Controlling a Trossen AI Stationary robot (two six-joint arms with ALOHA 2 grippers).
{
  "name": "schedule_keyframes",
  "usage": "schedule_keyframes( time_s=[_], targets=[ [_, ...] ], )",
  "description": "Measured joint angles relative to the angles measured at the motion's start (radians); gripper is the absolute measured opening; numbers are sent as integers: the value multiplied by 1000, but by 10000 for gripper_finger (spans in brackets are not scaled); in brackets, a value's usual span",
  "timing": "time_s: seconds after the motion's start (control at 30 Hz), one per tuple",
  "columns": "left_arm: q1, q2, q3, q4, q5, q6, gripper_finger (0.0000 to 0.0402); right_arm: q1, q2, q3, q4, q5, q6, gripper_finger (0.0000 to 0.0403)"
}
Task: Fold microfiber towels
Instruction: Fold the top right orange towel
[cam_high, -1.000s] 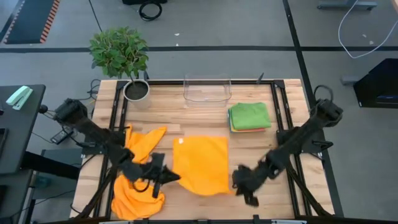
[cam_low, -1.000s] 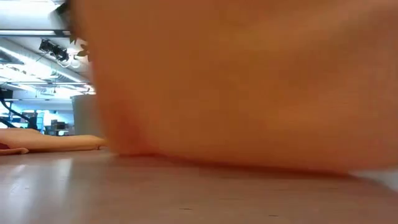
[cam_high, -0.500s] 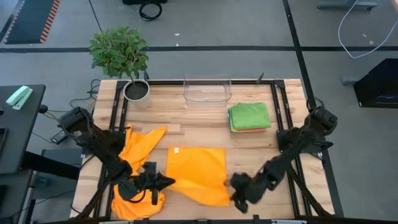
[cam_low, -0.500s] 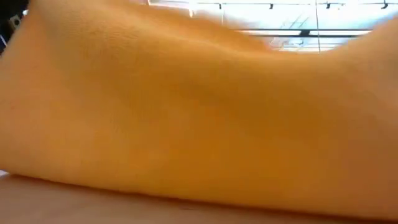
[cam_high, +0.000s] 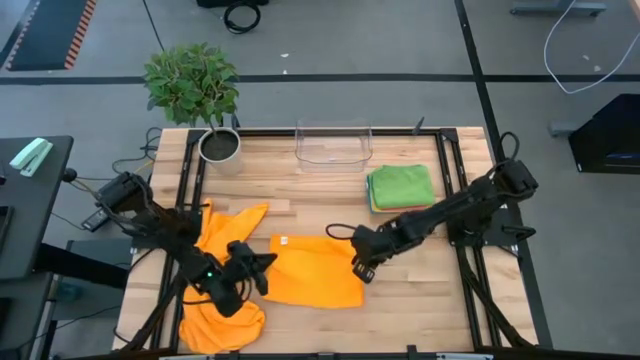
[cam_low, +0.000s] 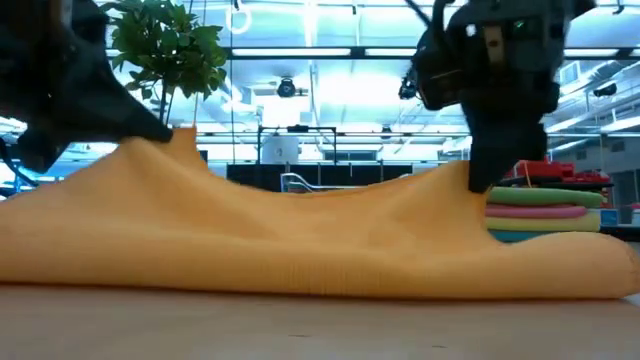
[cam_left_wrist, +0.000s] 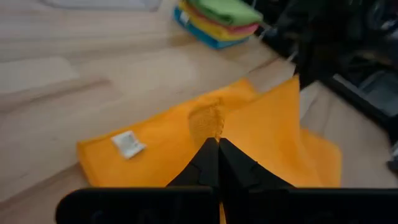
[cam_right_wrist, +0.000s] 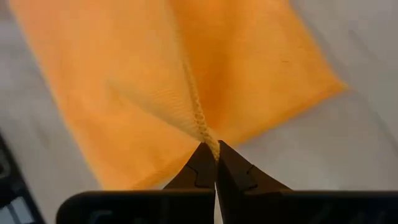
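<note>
The left gripper (cam_high: 262, 266) and the right gripper (cam_high: 358, 268) each pinch a side of the orange towel (cam_high: 315, 280) lying on the table (cam_high: 300, 195)

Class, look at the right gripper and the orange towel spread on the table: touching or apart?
Touching. In the right wrist view the right gripper is shut on a pinched ridge of the orange towel.

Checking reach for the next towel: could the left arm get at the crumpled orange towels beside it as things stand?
Probably not yet: the left gripper is shut on the orange towel being folded. The crumpled orange towels lie unobstructed right beside it.
</note>
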Motion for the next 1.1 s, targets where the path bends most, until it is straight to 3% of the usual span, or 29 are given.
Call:
schedule_keyframes(
  time_s=[0.27, 0.67, 1.1],
  targets=[
    [58, 1, 0, -163, 92, -81, 4, -96, 7, 0, -72, -51, -80, 3],
    [125, 2, 0, -158, 104, -29, 5, -154, 8, 0, -71, -54, -112, 15],
    [202, 2, 0, -166, 277, -30, 124, -218, 8, -1, -101, -54, -101, 122]
  ],
)
